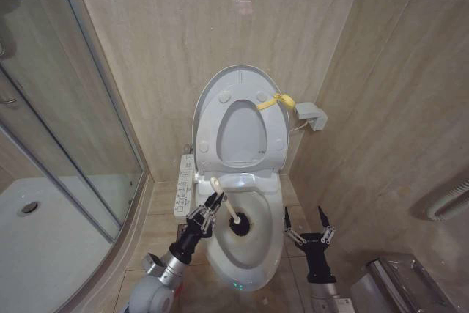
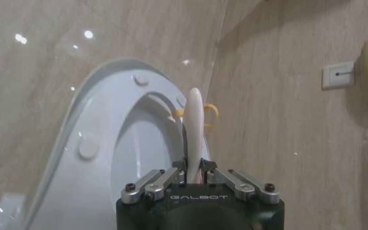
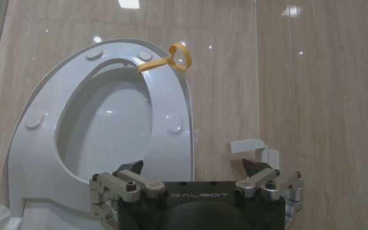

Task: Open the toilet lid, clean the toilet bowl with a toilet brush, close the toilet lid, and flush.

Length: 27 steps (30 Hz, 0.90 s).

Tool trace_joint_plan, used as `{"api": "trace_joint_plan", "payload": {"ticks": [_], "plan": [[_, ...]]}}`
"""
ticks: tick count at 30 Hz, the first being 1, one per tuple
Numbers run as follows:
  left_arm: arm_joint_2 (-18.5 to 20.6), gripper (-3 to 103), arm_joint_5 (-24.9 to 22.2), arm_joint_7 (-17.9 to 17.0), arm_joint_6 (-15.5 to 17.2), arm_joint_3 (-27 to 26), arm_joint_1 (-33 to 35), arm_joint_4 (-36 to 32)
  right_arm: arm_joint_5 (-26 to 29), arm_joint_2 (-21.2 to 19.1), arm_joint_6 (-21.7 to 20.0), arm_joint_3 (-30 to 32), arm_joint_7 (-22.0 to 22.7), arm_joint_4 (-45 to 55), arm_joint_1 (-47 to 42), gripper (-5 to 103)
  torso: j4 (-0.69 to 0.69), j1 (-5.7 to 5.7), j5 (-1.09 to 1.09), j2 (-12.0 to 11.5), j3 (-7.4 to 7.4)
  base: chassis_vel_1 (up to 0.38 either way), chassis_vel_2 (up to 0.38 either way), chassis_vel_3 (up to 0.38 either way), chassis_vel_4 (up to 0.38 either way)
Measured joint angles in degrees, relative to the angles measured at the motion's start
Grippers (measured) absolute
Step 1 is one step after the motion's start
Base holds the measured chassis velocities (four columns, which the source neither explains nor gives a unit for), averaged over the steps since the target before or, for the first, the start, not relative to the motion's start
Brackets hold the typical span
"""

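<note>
The toilet lid [image 1: 209, 100] stands raised against the back wall with the seat ring [image 1: 275, 133] up in front of it; a yellow strap [image 1: 278, 100] hangs at its edge. Below lies the open toilet bowl [image 1: 264, 251], a green light at its front. My left gripper [image 1: 211, 207] is shut on the toilet brush's white handle [image 1: 223, 197], and the black bristle head [image 1: 239, 225] is down inside the bowl. The left wrist view shows the handle [image 2: 195, 129] rising between the shut fingers, with the lid [image 2: 100, 158] behind. My right gripper [image 1: 306, 223] hangs open beside the bowl's right rim, holding nothing.
A long white button panel [image 1: 184, 185] runs along the bowl's left side. A glass shower enclosure [image 1: 66, 130] and white shower tray [image 1: 37, 240] fill the left. A grey box [image 1: 311, 116] sits on the right wall, and a metal bin [image 1: 399, 280] stands at lower right.
</note>
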Motion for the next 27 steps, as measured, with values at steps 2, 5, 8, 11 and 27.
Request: {"api": "trace_joint_plan", "payload": {"ticks": [2, 5, 8, 11, 27], "plan": [[0.3, 15, 0.0, -0.2, 0.1, -0.5, 0.5, -0.7, 0.0, 0.0, 0.0, -0.1, 0.0, -0.1, 0.1, 100, 0.0, 0.0, 0.01, 0.0, 0.0, 0.0, 0.0, 0.0, 0.0], [0.3, 15, 0.0, -0.4, 0.2, -0.9, 1.2, -1.0, 0.0, 0.1, 0.1, -0.1, 0.0, -0.4, 0.3, 100, 0.01, 0.0, 0.0, 0.0, 0.0, 0.0, 0.0, 0.0, 0.0], [-1.0, 15, -0.1, -0.4, 0.0, -0.3, 0.8, 2.0, -0.1, 0.2, 0.2, -0.3, -0.1, -0.6, 0.4, 100, 0.0, 0.0, -0.01, 0.0, 0.0, 0.0, 0.0, 0.0, 0.0], [-1.9, 15, 0.0, -0.4, -0.3, 0.2, 0.5, 4.2, -0.1, 0.2, 0.2, -0.3, -0.1, -0.5, 0.3, 100, -0.01, 0.0, -0.01, 0.0, 0.0, 0.0, 0.0, 0.0, 0.0], [-0.4, 15, -1.1, -0.5, -0.2, -3.5, 3.8, -4.0, 0.0, 0.2, 0.3, -0.4, -0.1, -0.5, 0.6, 100, -0.01, 0.0, 0.0, 0.0, 0.0, 0.0, 0.0, 0.0, 0.0]]}}
